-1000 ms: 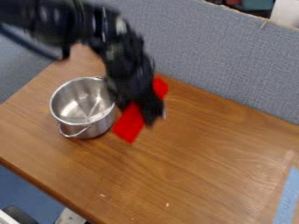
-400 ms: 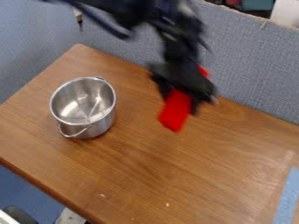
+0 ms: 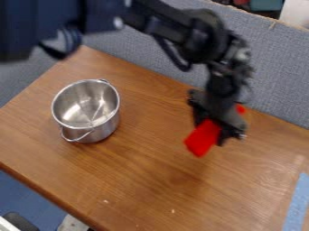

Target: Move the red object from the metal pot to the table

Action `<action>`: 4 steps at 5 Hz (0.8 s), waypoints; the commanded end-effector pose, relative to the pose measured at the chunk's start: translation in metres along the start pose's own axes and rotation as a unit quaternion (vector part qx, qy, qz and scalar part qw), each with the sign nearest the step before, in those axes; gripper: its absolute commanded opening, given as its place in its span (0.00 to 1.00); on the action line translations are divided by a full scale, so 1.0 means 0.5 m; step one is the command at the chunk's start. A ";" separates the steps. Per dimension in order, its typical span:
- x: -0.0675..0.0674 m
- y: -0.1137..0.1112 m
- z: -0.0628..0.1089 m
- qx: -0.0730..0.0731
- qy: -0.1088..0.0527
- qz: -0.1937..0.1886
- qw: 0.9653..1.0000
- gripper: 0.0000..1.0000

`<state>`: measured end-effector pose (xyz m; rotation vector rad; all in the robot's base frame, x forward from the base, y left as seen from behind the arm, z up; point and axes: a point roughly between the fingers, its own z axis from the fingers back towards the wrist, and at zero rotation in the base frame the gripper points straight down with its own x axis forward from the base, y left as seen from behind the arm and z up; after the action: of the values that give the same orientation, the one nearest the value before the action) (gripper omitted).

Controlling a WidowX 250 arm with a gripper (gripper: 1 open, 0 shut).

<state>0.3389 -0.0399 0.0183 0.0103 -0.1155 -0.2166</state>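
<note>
The red object hangs tilted just above the table, right of centre, pinched around its middle by my gripper. The black arm reaches in from the upper left and blurs with motion. The metal pot stands empty on the left side of the table, its wire handle hanging down at the front. The fingers themselves are dark and smeared, but the block stays fixed between them.
A grey-blue fabric wall runs behind the table. The table's front-left edge is well away from my gripper. Bare wood lies in front of and to the right of the pot.
The arm has carried the red object from beside the pot rightward across the table, now far right of the pot. The pot has not moved.
</note>
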 end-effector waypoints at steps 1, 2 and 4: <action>-0.056 0.070 0.012 0.005 -0.040 0.057 0.998 0.00; -0.167 0.139 -0.033 0.009 -0.036 0.121 0.992 0.00; -0.163 0.192 -0.038 0.029 -0.058 0.246 0.967 0.00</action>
<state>0.2746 0.0652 -0.0179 0.0161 -0.1948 0.2775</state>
